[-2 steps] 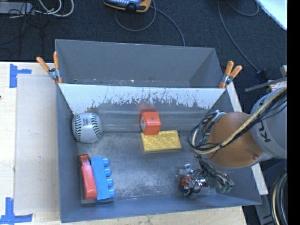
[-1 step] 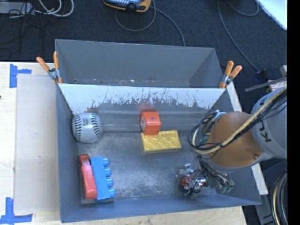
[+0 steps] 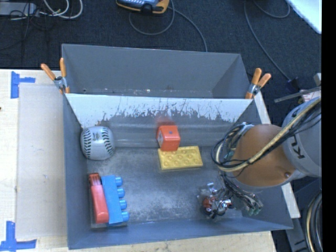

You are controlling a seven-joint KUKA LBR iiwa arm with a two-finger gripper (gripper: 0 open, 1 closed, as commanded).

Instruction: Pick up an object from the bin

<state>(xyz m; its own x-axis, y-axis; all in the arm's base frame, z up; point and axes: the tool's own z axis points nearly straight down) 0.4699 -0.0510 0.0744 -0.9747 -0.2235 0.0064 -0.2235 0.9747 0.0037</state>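
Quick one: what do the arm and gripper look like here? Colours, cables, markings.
Pale grey arm link with part of a black letter marking. Rounded orange-brown wrist cover. Black and yellow cables loop round it. The gripper is small: bare metal and dark parts, red bits, thin wires.

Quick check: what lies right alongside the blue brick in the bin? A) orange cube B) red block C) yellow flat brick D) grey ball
B: the red block lies lengthwise against the blue brick, at the view's lower left.
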